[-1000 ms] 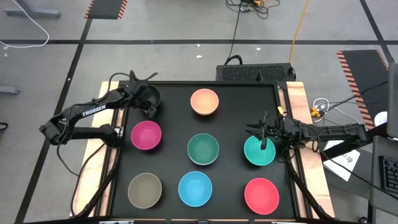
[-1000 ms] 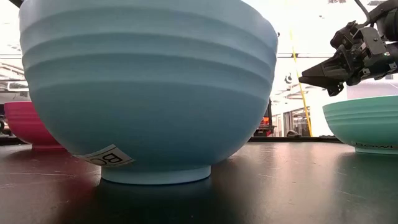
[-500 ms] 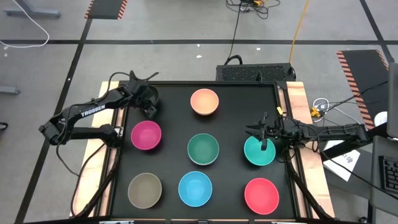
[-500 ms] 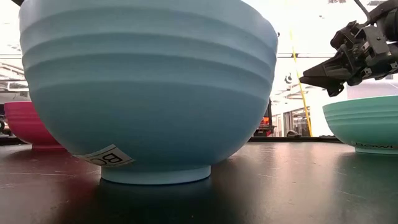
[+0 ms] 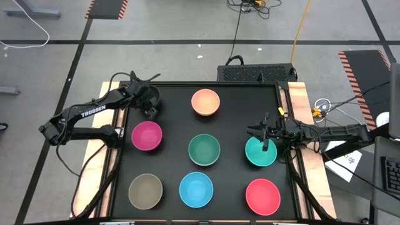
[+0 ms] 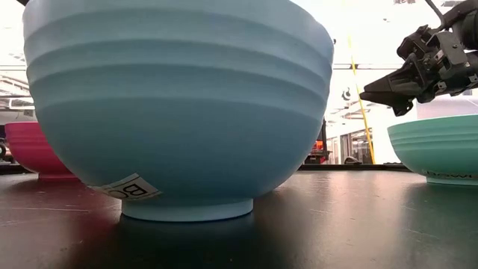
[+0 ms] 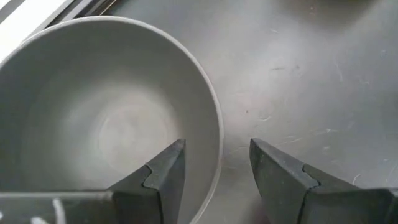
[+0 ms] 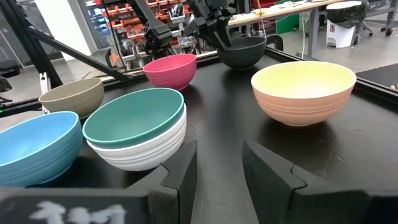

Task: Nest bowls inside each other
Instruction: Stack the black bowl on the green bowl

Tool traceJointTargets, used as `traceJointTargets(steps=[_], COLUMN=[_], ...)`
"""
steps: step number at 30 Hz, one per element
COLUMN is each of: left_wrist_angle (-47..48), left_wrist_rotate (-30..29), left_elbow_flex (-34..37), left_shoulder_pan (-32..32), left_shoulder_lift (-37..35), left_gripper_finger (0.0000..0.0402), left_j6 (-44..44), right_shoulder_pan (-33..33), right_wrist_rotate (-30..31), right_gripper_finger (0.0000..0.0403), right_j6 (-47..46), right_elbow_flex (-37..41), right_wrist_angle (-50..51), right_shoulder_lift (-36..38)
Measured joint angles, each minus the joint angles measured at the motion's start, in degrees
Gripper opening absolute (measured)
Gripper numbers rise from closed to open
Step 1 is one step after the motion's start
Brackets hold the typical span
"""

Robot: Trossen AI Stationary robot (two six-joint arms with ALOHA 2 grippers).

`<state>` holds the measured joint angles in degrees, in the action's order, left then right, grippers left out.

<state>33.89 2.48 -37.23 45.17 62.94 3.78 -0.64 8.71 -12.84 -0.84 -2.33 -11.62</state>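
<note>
Left gripper [image 7: 214,180] sits over the near rim of the black bowl [image 7: 112,118] at the table's back-left corner, jaws apart and straddling the rim, one finger inside the bowl, one outside. I can't tell if they touch it. No change from a second ago; the arm hasn't moved.

Right gripper [image 5: 265,135] hangs above the back edge of the teal bowl [image 5: 260,152] on the right side, jaws partly open, nothing between them. I see it in the low view [image 6: 377,90] clear above the teal rim [image 6: 433,153]. Same pose as earlier.

Right wrist view shows a dark green bowl [image 8: 134,116] nested in the white bowl [image 8: 140,152], mid-table. Peach-orange bowl [image 5: 205,102] is at back centre, alone. Magenta bowl [image 5: 147,135] is on the left, just in front of the black one. Front row, left to right: olive-brown bowl [image 5: 145,190], light blue bowl [image 5: 196,189], red bowl [image 5: 262,196], all apart from each other. Light blue bowl fills most of the low view. Black table top [image 5: 234,128] and every bowl lie exactly as in the earlier frames.
</note>
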Motion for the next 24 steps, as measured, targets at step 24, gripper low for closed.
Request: traceJointTargets(steps=[24], left_wrist_angle=[-0.45], left_wrist_rotate=[-3.12], left_elbow_flex=[0.07], left_shoulder_pan=[0.17], left_shoulder_lift=[6.28], left_gripper_finger=[0.0181], left_j6=[0.26], right_shoulder_pan=[0.0], right_wrist_rotate=[-1.53], right_gripper_finger=[0.0116], right_j6=[-1.05], right_elbow_flex=[0.0], right_wrist_angle=[0.23], right_shoulder_lift=[-0.02])
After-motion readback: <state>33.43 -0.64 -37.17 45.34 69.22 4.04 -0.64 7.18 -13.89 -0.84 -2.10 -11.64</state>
